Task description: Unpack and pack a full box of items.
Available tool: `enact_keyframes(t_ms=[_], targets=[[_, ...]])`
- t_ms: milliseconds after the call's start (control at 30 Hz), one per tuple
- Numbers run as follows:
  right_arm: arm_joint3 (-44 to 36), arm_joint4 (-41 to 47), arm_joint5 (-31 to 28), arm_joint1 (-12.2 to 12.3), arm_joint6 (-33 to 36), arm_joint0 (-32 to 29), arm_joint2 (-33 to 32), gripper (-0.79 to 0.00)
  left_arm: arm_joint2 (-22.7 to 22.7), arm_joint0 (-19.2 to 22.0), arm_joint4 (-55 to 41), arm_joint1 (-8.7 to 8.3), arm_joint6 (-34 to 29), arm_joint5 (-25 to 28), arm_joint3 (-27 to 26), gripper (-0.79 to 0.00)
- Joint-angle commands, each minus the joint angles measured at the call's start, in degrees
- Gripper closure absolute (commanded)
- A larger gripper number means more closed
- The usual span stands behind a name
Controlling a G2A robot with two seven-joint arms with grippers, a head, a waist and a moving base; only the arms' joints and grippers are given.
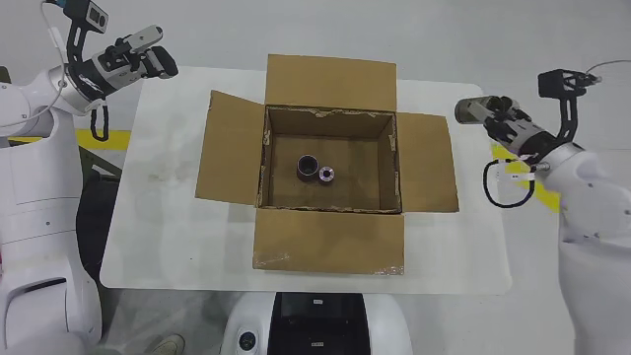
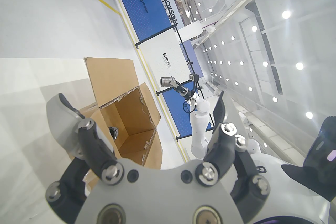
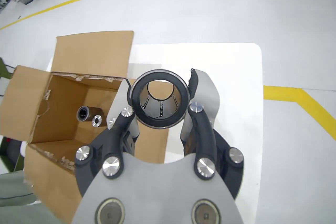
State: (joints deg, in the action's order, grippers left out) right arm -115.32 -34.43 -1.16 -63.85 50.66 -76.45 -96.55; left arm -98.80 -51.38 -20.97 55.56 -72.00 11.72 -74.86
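Work surface: white table (image 1: 158,217) on a pale floor marked with yellow lines.
Left gripper (image 1: 164,60): raised near the table's far left corner, well apart from the box. Fingers spread wide with nothing between them.
Cardboard box (image 1: 330,81): at the middle of the table, upright, with all four flaps folded outward.
Box contents: two cylindrical metal parts lie on the box floor, left of centre. The dark sleeve (image 1: 309,167) is the larger one. The small bushing (image 1: 326,174) lies just beside it on its right. Contact between them cannot be determined.
Right gripper (image 1: 475,111): raised over the table's right side, just beyond the right flap. Fingers closed against the sides of a part.
Linear bearing (image 3: 160,104): a metal cylinder with a black end ring and an open bore, clamped between the right gripper's fingers, outside the box.
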Motion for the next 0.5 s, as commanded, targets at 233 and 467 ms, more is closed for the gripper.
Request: enact_keyframes(t_ms=[233,467], targets=[[-6.6,3.9,-2.0,0.0,3.3,-1.1,6.8,0.0,0.0,0.0,0.0,0.0,0.0,0.0,0.0,-0.785],[-9.3,-2.2,-2.3,-0.1,4.4,-1.0,16.6,0.0,0.0,0.0,0.0,0.0,0.0,0.0,0.0,-0.785]])
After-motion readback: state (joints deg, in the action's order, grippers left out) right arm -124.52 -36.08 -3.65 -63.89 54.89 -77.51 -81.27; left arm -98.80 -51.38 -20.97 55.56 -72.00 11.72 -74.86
